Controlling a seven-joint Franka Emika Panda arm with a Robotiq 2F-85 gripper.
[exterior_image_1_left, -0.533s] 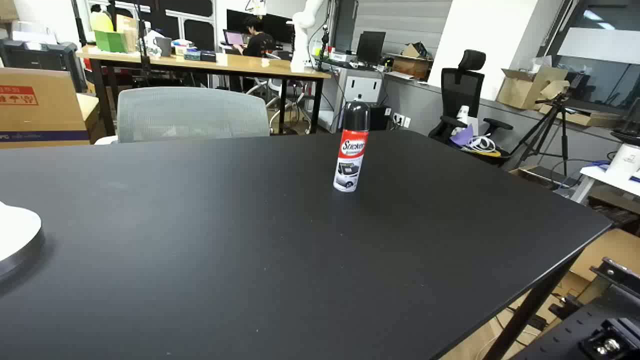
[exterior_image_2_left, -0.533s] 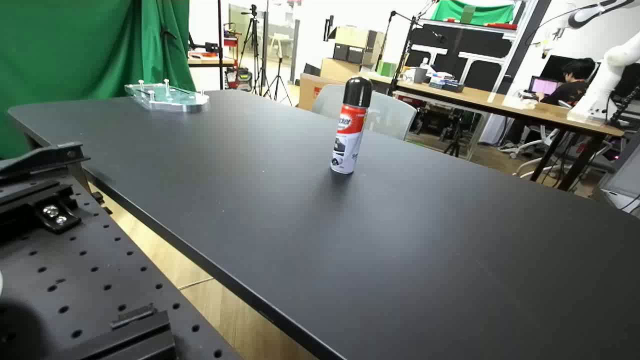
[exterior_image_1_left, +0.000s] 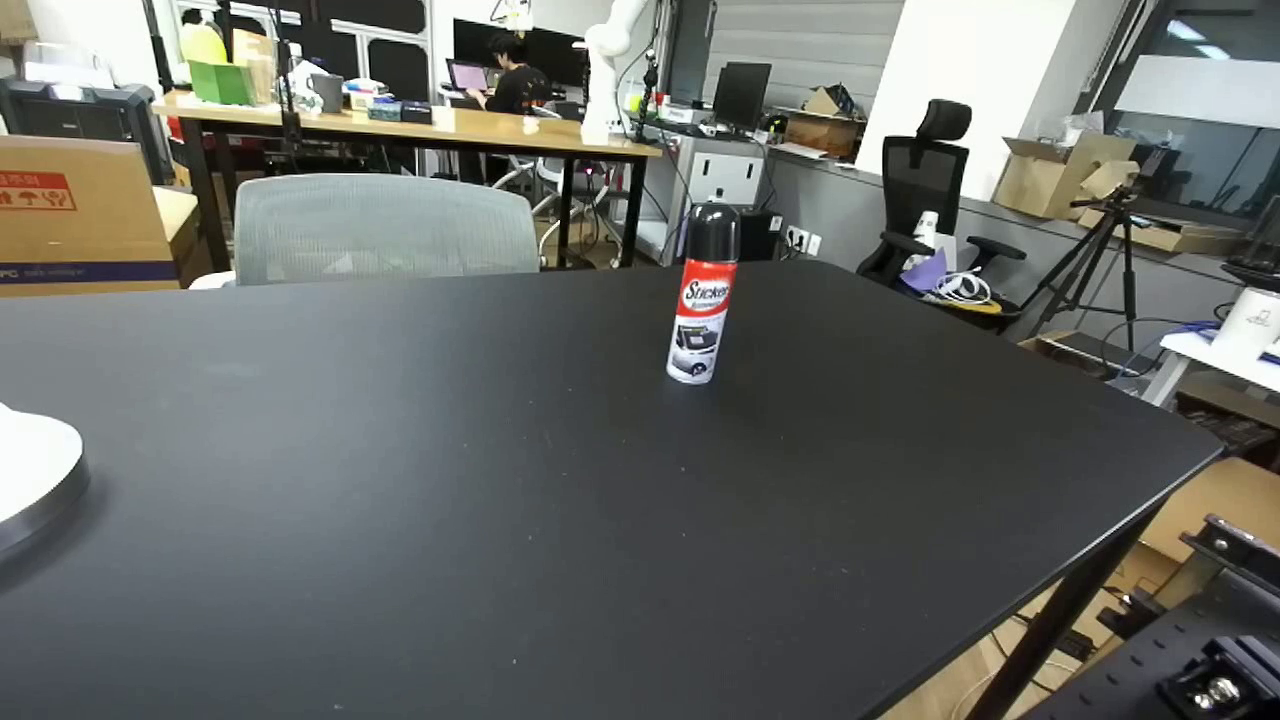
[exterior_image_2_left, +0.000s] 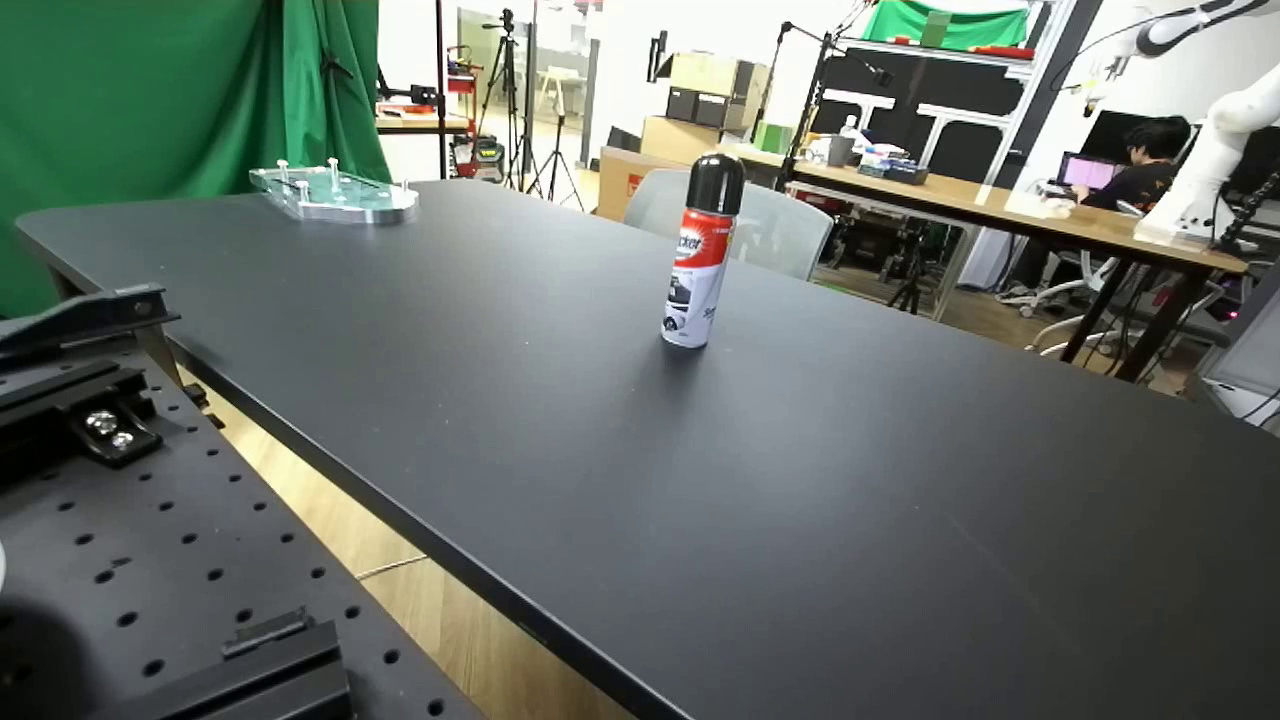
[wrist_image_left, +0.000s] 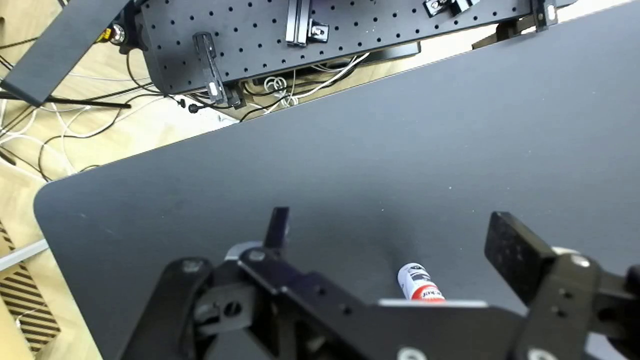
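The can (exterior_image_1_left: 703, 300) stands up on the black desk (exterior_image_1_left: 420, 500), well in from the edges. It has a black cap (exterior_image_1_left: 713, 233), a red band (exterior_image_1_left: 707, 285) and a white part down low. In both exterior views it touches just the desk.

The tool (wrist_image_left: 390, 220) is spread wide. Its fingers (wrist_image_left: 517, 255) are far from each other and apart from the can. In the wrist view the can shows in the space between the fingers, and dark parts of the tool hide its top.

A long board (wrist_image_left: 345, 35) with many small holes runs beside one long edge of the desk. There is a gap between them, and you can see the wood floor (exterior_image_2_left: 440, 600) in it. A grey chair (exterior_image_1_left: 385, 230) is at the long edge across from the board.

In an exterior view a clear plate (exterior_image_2_left: 345, 208) with little pegs sticking up lies by a short edge, between its two corners. A green curtain (exterior_image_2_left: 150, 120) hangs past that edge. In an exterior view a white thing (exterior_image_1_left: 35, 455) with a round end is cut off, so I cannot tell what it is.

Past the grey chair is a brown table (exterior_image_1_left: 440, 130). A white robot arm (exterior_image_1_left: 603, 85) stands on it, and a person (exterior_image_1_left: 520, 88) sits behind it.
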